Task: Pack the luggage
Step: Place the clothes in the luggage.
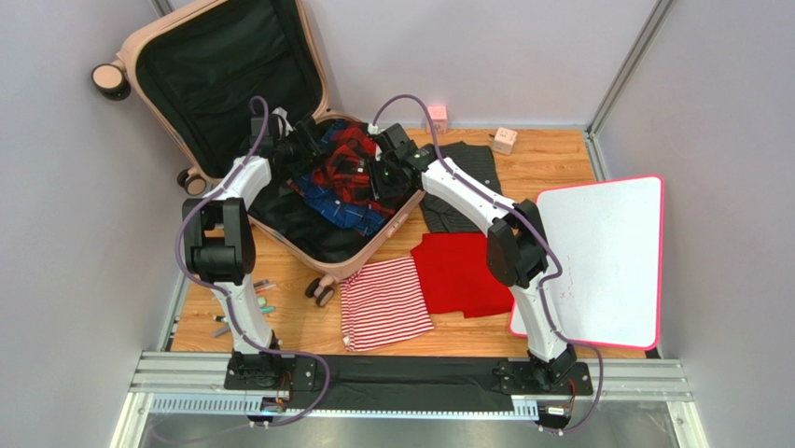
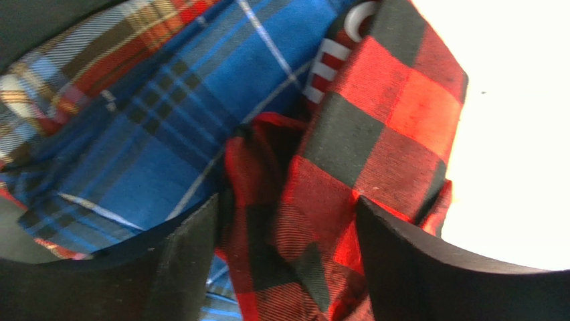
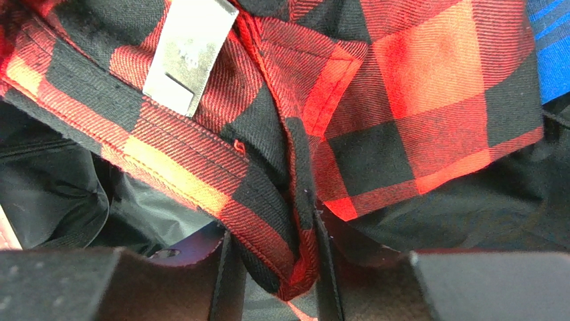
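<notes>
The luggage (image 1: 369, 252) lies open on the table's left half, its lid leaning on the back wall. A red-and-black plaid shirt (image 1: 345, 163) lies inside on top of a blue plaid shirt (image 1: 341, 213). My left gripper (image 1: 300, 147) is over the case's back left. Its jaws stand wide apart (image 2: 288, 207) with a bunch of the red plaid shirt (image 2: 388, 127) between them. My right gripper (image 1: 375, 177) is at the case's right side. It (image 3: 271, 234) is shut on a folded edge of the red plaid shirt (image 3: 428, 80).
A red-and-white striped garment (image 1: 387, 303), a plain red one (image 1: 457, 271) and a dark one (image 1: 467, 177) lie on the table right of the case. A white board with pink rim (image 1: 602, 261) is at the right. Two small blocks (image 1: 505, 140) stand at the back, pens (image 1: 261, 303) at the left.
</notes>
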Robot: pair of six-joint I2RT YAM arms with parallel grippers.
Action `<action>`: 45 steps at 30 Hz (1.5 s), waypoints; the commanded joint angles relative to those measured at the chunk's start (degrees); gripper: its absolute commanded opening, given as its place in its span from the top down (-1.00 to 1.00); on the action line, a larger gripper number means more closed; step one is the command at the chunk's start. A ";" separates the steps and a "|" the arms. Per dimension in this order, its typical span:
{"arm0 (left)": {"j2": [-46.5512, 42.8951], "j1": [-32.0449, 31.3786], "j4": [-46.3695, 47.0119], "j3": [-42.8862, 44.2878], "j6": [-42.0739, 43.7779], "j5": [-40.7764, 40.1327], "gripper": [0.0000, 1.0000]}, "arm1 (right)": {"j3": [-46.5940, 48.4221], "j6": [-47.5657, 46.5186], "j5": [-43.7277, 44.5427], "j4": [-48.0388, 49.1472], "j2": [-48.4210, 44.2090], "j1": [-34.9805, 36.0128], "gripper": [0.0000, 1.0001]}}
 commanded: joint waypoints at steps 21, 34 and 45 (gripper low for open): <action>-8.41 -1.42 -1.11 3.78 5.97 -4.74 1.00 | -2.33 1.65 -5.06 -0.13 -3.73 -0.33 -0.60; -11.22 -1.06 -5.32 6.33 8.86 -4.91 1.00 | -4.89 0.42 -5.86 -0.04 -12.25 -0.51 -0.88; -13.51 -3.70 -13.77 9.06 13.00 -12.21 1.00 | -2.42 1.91 -5.69 0.66 -8.30 -0.68 -0.88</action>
